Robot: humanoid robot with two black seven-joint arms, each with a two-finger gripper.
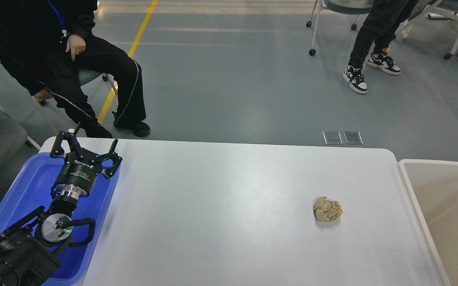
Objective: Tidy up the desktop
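White desktop (221, 206) bears crumpled paper (327, 209); left gripper (86, 147), lettering perhaps "inspire", gapes over blue tray (18, 190).

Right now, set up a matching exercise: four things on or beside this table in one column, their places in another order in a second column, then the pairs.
Things:
1. crumpled paper ball
2. blue tray
3. beige bin
4. left gripper

Places:
A. off the desktop's right edge
B. over the tray's far end, fingers spread
C. on the desktop, right of centre
D. at the desktop's left edge

Pairs: 1-C, 2-D, 3-A, 4-B
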